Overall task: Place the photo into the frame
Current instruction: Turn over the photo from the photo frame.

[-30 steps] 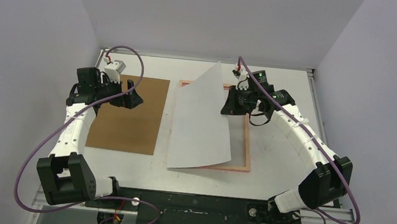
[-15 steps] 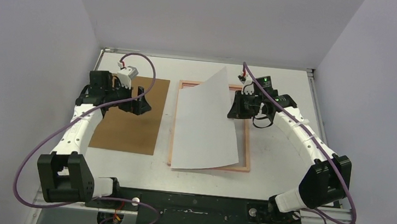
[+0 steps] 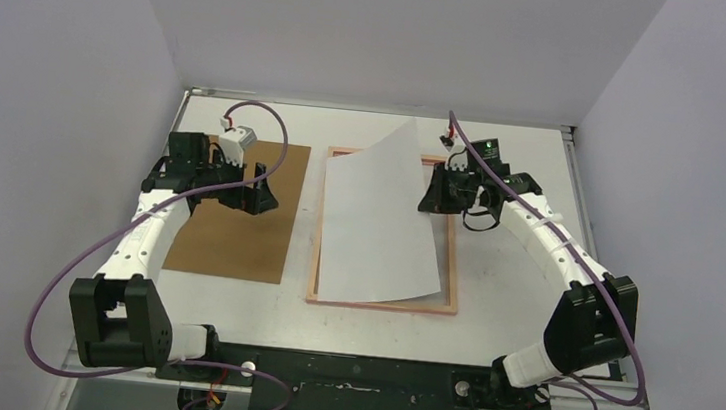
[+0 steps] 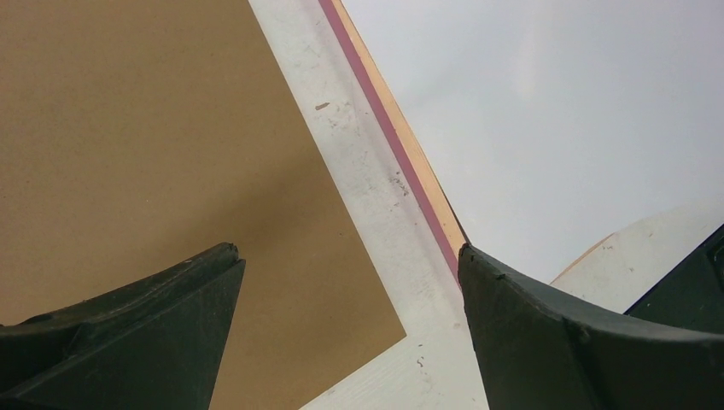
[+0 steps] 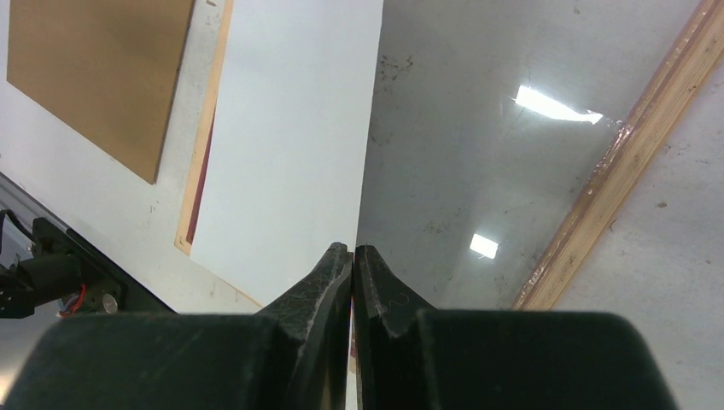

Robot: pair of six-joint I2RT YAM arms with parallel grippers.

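R gripper (image 5: 353, 249) is pinching the photo (image 3: 382, 227) by its right edge, tilting it over the frame (image 3: 454, 274), L gripper (image 4: 350, 256) is hovering wide open & empty, and dropping it crooked risks a corner sitting atop the frame, not inside.

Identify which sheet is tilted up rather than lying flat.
The photo, white back showing, pinched along one edge by the right end effector; the brown board lies flat, untouched.

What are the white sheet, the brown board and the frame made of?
The photo, white back up, looks like thin matte paper: it curves without creasing. The brown board looks like dull fibreboard or card, uniformly tan. The frame seems pale wood, one face pink; its glossy pane, glass or clear plastic, mirrors lights.
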